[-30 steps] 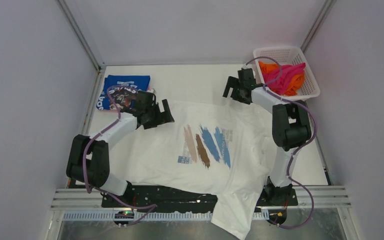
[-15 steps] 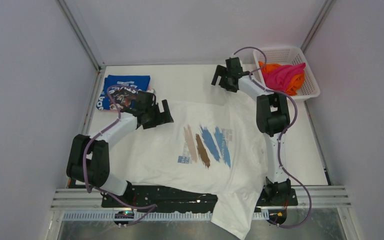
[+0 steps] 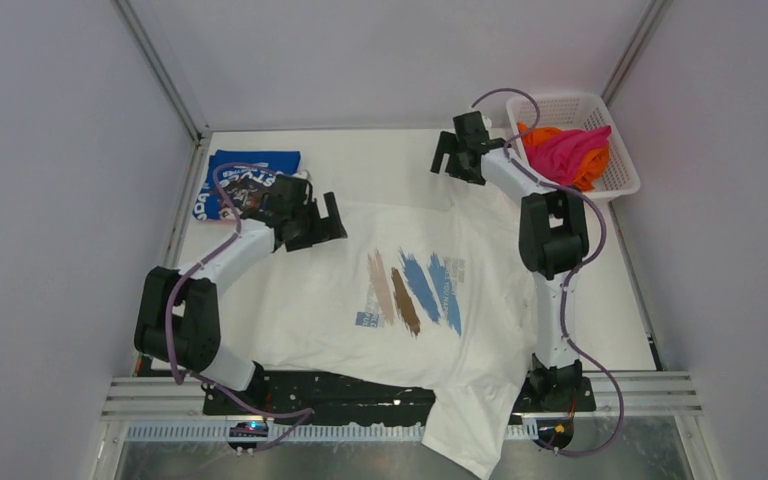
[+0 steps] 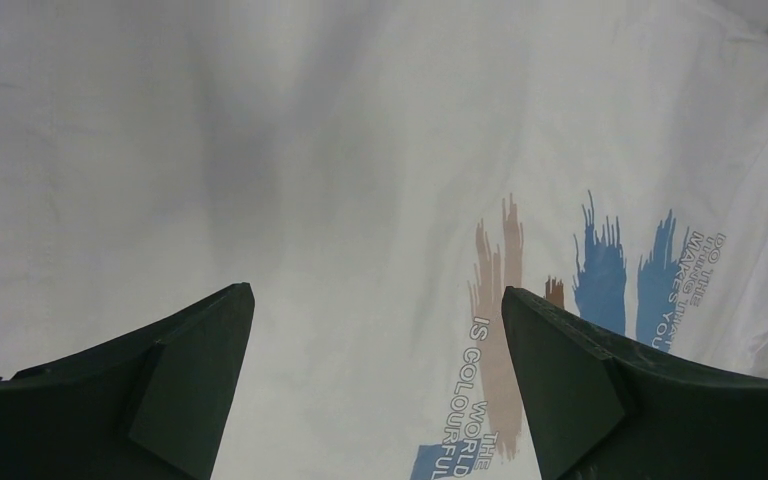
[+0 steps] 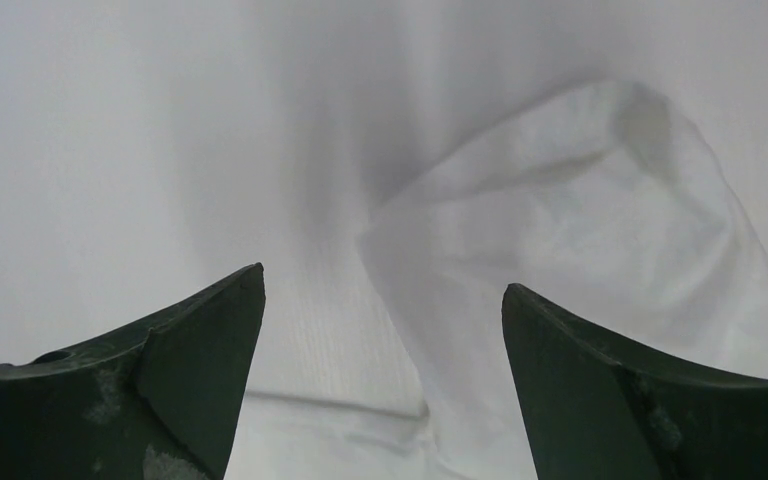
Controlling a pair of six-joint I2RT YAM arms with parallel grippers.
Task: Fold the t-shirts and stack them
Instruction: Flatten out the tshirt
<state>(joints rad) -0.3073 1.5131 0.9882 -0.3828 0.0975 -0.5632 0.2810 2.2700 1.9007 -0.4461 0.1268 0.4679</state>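
Observation:
A white t-shirt point(image 3: 410, 290) with brown and blue brush strokes lies spread on the table, one part hanging over the near edge. Its print shows in the left wrist view point(image 4: 600, 270). My left gripper point(image 3: 320, 222) is open and empty over the shirt's far left corner. My right gripper point(image 3: 452, 165) is open and empty above the far right corner, where a cloth fold point(image 5: 580, 260) lies. A folded blue t-shirt point(image 3: 235, 180) with white lettering lies at the far left. Magenta point(image 3: 572, 150) and orange point(image 3: 538, 133) shirts sit in the basket.
A white plastic mesh basket point(image 3: 615, 180) stands at the far right corner. Grey walls and metal frame posts enclose the table. The arm bases sit on a black rail point(image 3: 360, 395) at the near edge.
My right gripper moved a little left and toward the far side near the shirt's far right corner, then shifted slightly right. My left gripper barely moved.

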